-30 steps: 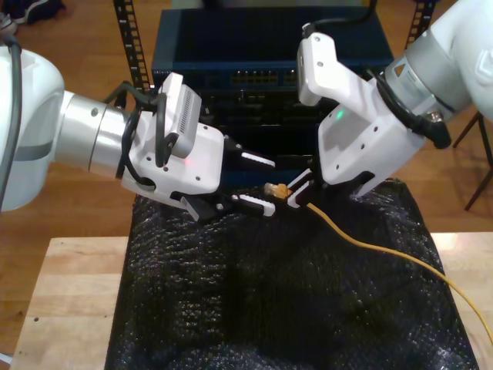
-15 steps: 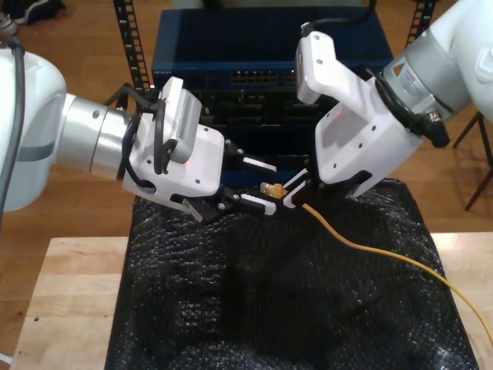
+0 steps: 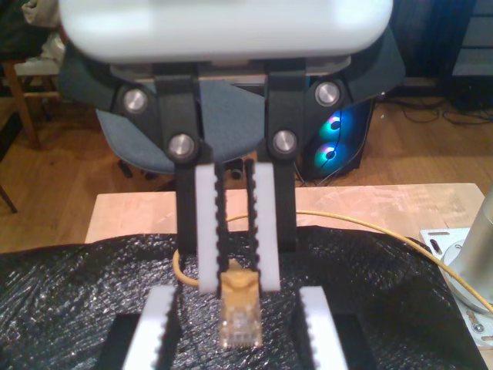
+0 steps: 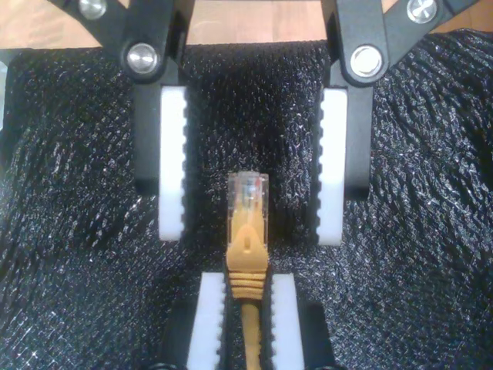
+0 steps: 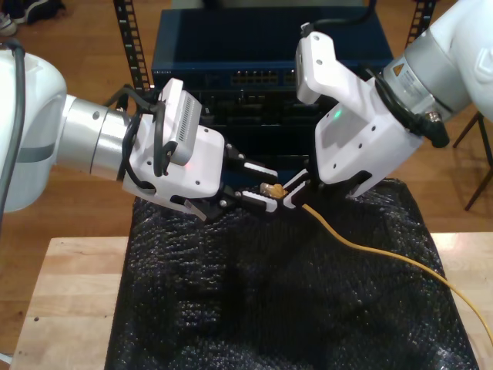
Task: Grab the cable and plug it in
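Two white robot arms lean toward each other at the middle of the exterior view, above a counter (image 5: 73,297) covered with crinkled black plastic sheet (image 5: 285,308). My second gripper (image 5: 291,190), reaching down from the upper right of that view, is clamped on the yellow-orange cable (image 5: 370,248) just behind its clear plug (image 4: 247,190), which sticks out past the white toothed fingers (image 4: 212,316). My first gripper (image 5: 258,185), coming from the left of the exterior view, has its jaws partly open, with the plug between them but not touching either finger (image 4: 172,162). Compared with a second earlier, the two grippers have closed in, so the plug now sits inside the first gripper's jaws. The cable trails away toward the lower right of the exterior view. Behind stands a dark blue rack unit (image 5: 262,46) on a wooden floor (image 5: 85,42).
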### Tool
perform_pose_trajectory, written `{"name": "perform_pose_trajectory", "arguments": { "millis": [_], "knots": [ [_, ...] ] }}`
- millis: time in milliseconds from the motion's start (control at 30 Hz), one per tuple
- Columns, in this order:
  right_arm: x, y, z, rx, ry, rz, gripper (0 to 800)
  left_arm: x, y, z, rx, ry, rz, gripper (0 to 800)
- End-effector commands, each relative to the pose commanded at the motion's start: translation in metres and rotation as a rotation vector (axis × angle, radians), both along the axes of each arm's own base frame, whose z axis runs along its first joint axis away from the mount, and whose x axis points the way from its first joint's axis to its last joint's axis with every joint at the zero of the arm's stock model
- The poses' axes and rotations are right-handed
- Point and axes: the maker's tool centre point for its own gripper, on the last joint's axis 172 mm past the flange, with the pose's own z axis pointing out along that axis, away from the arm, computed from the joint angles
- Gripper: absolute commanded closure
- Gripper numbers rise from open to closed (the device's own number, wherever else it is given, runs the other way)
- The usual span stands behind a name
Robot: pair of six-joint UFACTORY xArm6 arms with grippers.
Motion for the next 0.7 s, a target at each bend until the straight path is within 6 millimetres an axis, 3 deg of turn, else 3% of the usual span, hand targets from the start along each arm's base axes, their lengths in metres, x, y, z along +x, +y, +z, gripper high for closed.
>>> {"name": "perform_pose_trajectory", "arguments": {
  "millis": [233, 567, 700],
  "knots": [
    [0.0000, 0.0000, 0.0000, 0.000, 0.000, 0.000, 794, -0.0007, -0.0002, -0.0005, -0.001, 0.002, -0.001, 549],
    [0.0001, 0.0000, -0.0006, 0.000, 0.001, 0.000, 793, -0.0013, -0.0002, -0.0017, -0.001, 0.007, -0.001, 745],
    [0.0004, 0.0000, 0.0001, 0.000, -0.001, -0.001, 760, -0.0016, -0.0002, -0.0023, -0.001, 0.007, -0.001, 772]
  ]
}}
